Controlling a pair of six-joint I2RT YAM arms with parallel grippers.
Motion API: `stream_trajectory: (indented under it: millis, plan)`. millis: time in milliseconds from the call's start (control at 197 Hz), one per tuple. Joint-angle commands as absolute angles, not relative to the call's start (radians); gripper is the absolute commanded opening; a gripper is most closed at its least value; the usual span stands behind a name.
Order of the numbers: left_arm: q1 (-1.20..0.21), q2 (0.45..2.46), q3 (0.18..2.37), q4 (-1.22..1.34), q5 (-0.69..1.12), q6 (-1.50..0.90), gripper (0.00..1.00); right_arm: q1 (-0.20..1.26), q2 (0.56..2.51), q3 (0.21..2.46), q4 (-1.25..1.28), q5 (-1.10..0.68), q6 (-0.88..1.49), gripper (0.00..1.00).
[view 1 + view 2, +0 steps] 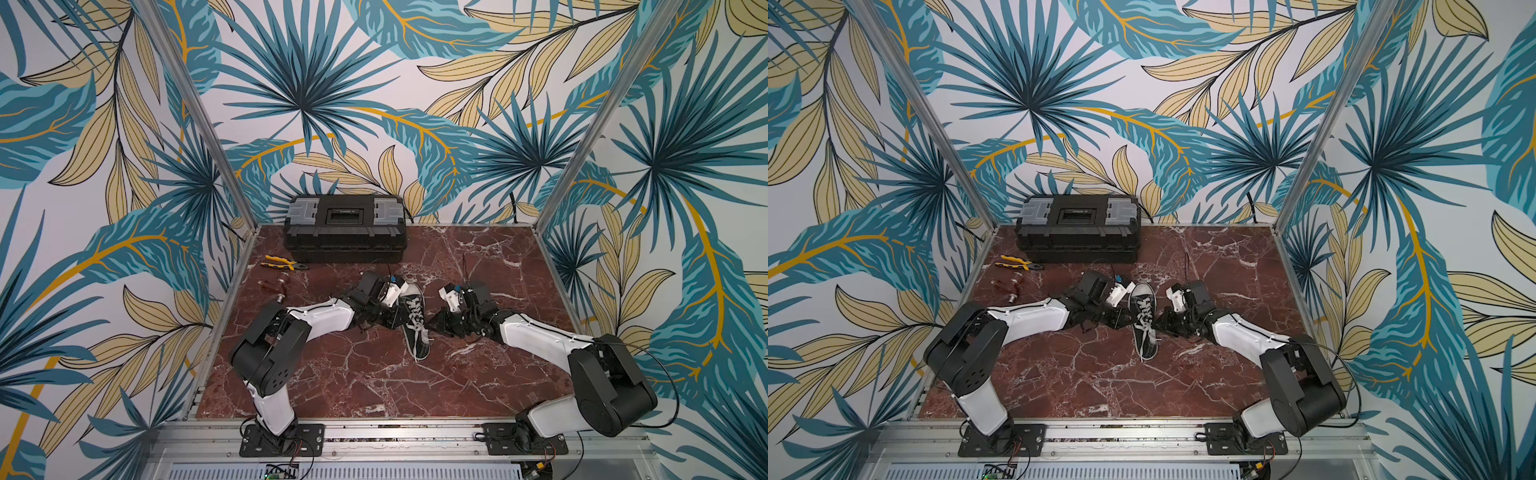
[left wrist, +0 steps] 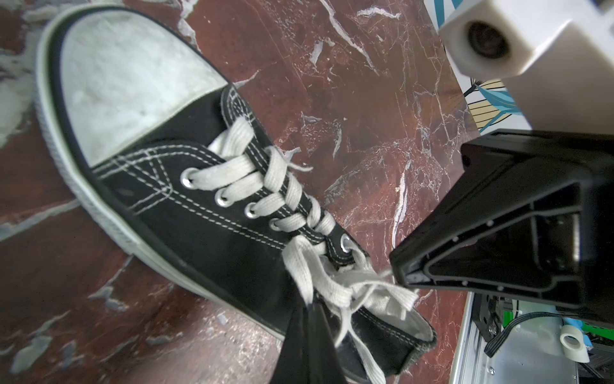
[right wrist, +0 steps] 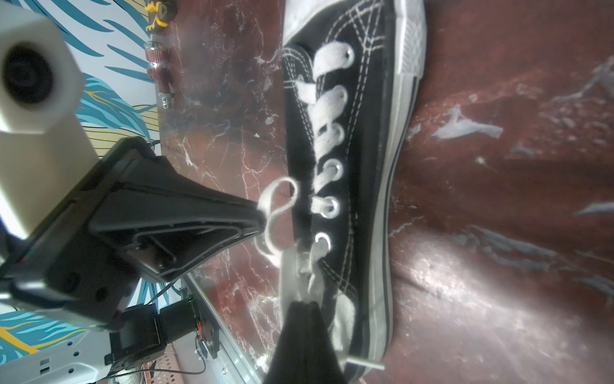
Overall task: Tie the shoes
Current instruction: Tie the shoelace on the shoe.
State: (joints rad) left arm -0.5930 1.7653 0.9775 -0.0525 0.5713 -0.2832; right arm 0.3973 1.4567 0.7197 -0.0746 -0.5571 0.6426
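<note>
The left fingers (image 2: 300, 345) are pressed together, pinching a strand of the white laces (image 2: 335, 286) just past the top eyelet of the sneaker (image 2: 199, 226). From the right wrist view, their tips hold a small loop of lace beside the shoe's upper. The right fingers (image 3: 300, 339) are also closed, clamped on lace near the top eyelets. The picture is blurred there, so which strand they hold cannot be told. The two sets of tips sit near each other, one on each side of the shoe's opening, with loose lace tangled between them. Below that, the laces run crosswise through the lower eyelets.

The sneaker is black canvas with a white toe cap and white sole edge. It rests on its sole in the middle of the red-brown marble tabletop (image 1: 374, 386), between both arms, toe toward the back wall and heel toward the near edge.

A black toolbox (image 1: 345, 228) stands at the back edge. Yellow-handled pliers (image 1: 284, 264) and a few small reddish fittings (image 1: 276, 286) lie on the left arm's side, well apart from the shoe.
</note>
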Motion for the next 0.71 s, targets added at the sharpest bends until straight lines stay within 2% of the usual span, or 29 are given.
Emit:
stream_trajectory:
  millis: [0, 264, 471, 705]
  plan:
    - [-0.595, 1.725, 0.968, -0.074, 0.562, -0.266, 0.0, 0.4, 1.422, 0.709, -0.149, -0.496, 0.603, 0.0]
    - [-0.596, 1.721, 0.963, -0.06, 0.602, -0.26, 0.0, 0.454, 1.402, 0.768, -0.301, -0.304, 0.558, 0.0]
    - [-0.595, 1.72, 0.953, -0.044, 0.614, -0.264, 0.0, 0.515, 1.392, 0.811, -0.416, -0.083, 0.555, 0.0]
    - [-0.595, 1.72, 0.948, -0.038, 0.616, -0.264, 0.0, 0.554, 1.402, 0.811, -0.44, 0.003, 0.611, 0.0]
